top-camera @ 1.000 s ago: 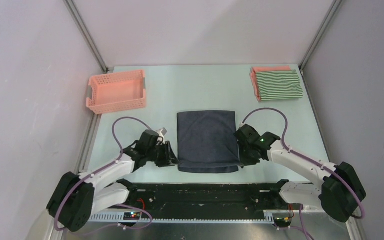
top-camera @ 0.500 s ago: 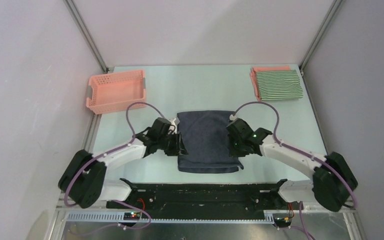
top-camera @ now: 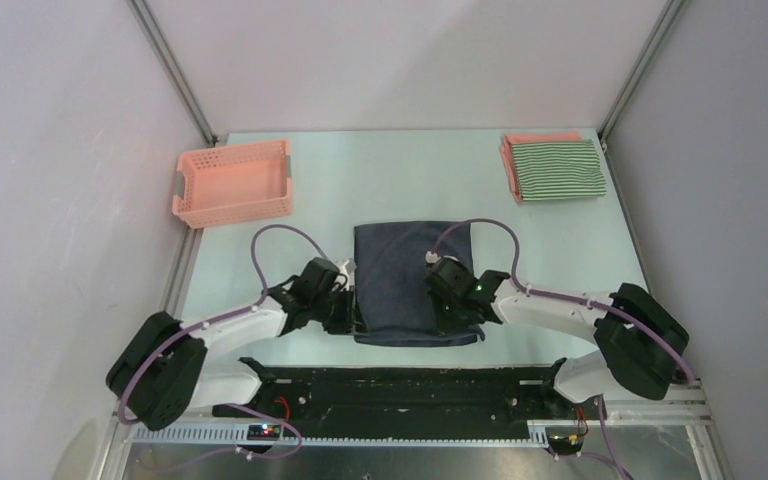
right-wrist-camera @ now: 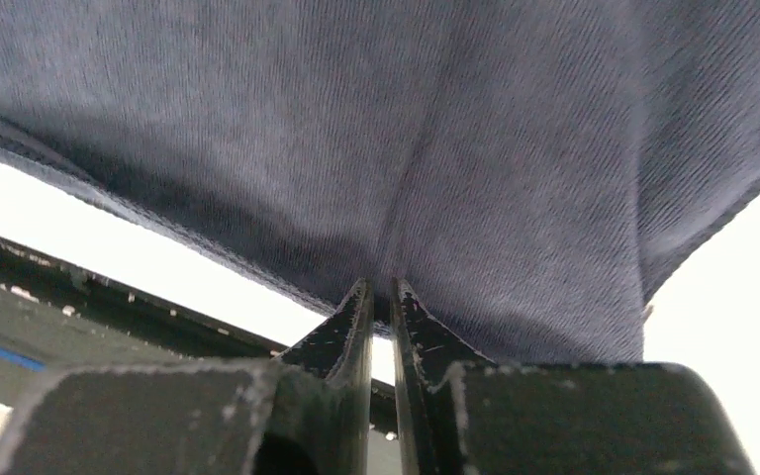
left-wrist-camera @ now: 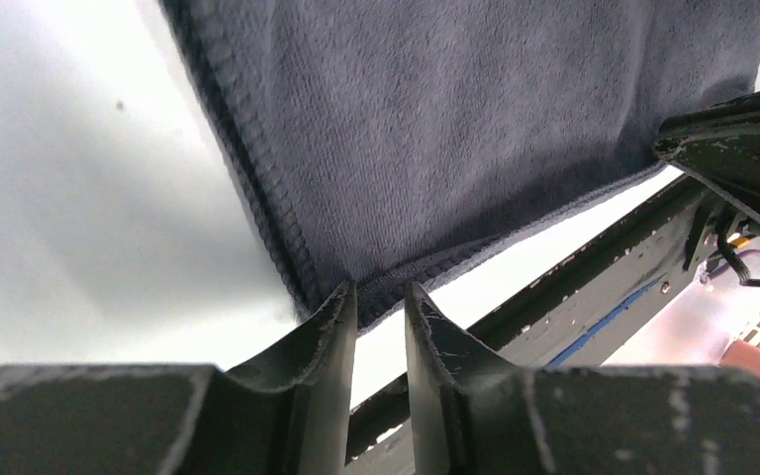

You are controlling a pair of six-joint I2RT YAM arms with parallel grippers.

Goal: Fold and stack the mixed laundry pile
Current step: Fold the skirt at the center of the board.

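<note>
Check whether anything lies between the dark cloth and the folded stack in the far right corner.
Nothing visible does. Bare table runs from the dark cloth to the folded stack. The basket sits at the far left, well off that line.

Dark garment (top-camera: pixel 410 270): plain navy-grey, stitched hem same shade. Striped garment (top-camera: pixel 558 170): green-and-white stripes. Shirt (top-camera: pixel 540 137) under it: salmon-pink. Basket (top-camera: pixel 235 207): salmon-pink lattice. Table (top-camera: pixel 410 180): pale mint. Arms (top-camera: pixel 550 305): white, black joints. Cables (top-camera: pixel 278 233): purple.
</note>
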